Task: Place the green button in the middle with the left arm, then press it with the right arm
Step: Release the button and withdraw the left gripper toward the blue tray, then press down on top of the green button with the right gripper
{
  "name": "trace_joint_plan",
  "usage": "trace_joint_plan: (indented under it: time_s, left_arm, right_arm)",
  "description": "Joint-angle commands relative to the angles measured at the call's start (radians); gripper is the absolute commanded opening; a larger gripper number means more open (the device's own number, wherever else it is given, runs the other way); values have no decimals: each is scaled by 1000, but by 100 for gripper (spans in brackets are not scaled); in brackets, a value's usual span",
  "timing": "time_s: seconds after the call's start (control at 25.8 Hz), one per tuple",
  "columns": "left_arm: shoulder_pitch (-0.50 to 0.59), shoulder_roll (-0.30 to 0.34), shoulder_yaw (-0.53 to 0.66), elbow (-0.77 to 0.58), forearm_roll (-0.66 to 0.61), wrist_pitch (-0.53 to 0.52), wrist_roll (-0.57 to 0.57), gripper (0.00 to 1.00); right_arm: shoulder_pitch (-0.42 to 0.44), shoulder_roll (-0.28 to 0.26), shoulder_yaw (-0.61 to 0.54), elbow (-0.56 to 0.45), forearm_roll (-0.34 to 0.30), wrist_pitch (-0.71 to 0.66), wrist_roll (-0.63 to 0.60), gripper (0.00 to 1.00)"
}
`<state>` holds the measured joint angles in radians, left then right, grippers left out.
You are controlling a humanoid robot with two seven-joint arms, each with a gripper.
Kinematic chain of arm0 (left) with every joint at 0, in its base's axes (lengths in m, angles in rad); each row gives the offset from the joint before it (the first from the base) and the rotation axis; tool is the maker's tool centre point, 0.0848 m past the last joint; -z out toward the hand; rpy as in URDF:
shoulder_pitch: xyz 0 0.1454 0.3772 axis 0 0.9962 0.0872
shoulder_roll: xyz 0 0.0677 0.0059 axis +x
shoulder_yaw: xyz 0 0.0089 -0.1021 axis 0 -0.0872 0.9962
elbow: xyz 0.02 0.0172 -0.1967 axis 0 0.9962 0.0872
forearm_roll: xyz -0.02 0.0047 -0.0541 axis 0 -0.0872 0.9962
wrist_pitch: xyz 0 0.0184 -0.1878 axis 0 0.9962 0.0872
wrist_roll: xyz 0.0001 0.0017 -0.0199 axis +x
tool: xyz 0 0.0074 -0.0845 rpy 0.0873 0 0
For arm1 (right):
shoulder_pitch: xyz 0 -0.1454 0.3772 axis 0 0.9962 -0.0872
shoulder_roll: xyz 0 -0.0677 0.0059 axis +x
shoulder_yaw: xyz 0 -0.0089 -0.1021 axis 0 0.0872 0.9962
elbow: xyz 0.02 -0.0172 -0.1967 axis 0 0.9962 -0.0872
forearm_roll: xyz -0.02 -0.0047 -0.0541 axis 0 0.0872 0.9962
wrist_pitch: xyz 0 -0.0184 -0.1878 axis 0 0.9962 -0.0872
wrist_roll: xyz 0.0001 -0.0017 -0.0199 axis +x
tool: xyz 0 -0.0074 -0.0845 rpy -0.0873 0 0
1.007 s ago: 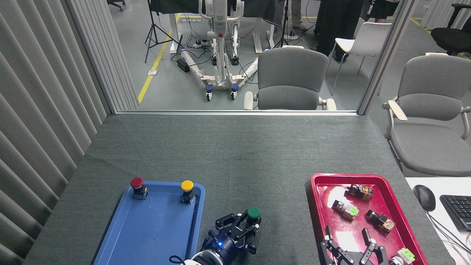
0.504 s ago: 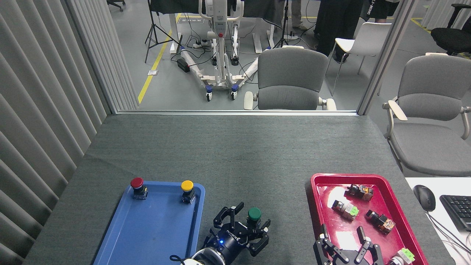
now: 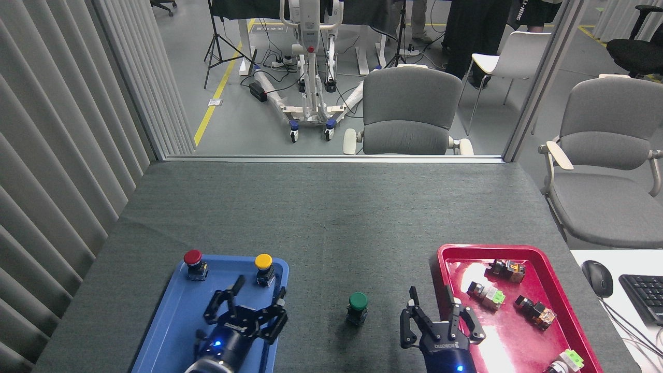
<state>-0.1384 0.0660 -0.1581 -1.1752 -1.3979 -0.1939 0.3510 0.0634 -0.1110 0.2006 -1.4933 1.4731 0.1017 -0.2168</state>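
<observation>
Head view showed the green button (image 3: pixel 357 305) upright, cap up, near the desk's (image 3: pixel 331 207) near edge, between my released left end effector (image 3: pixel 254 300) and released right end effector (image 3: pixel 432 305).

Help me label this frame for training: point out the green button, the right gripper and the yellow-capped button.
green button (image 3: pixel 358 301): head view, on its round green cap.
right gripper (image 3: pixel 440 316): head view, midway between its spread fingertips.
yellow-capped button (image 3: pixel 263 260): head view, on its yellow cap.

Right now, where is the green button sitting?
In the head view, the green button stands upright on the bare gray cloth between the blue tray and the red tray, free of both grippers.
</observation>
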Motion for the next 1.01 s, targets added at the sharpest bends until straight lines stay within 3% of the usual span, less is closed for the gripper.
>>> trace_joint_plan:
  time_s: [0.0, 0.12, 0.39, 0.62, 0.97]
  left_arm:
    - [72, 23, 140, -46, -1, 16, 2, 99]
    - [115, 46, 201, -107, 2, 17, -1, 99]
    - [126, 54, 235, -208, -12, 44, -73, 98]
    - [120, 71, 239, -281, -9, 51, -168, 98]
    - [118, 74, 239, -264, 0, 51, -182, 99]
  right_arm:
    - [-39, 16, 65, 39, 7, 33, 8, 32]
    - [-57, 30, 114, 53, 10, 84, 93, 17]
    - [-106, 53, 184, 108, 46, 111, 123, 3]
    - [-123, 63, 206, 173, 82, 124, 157, 1]
    - [-129, 70, 206, 228, 82, 121, 200, 2]
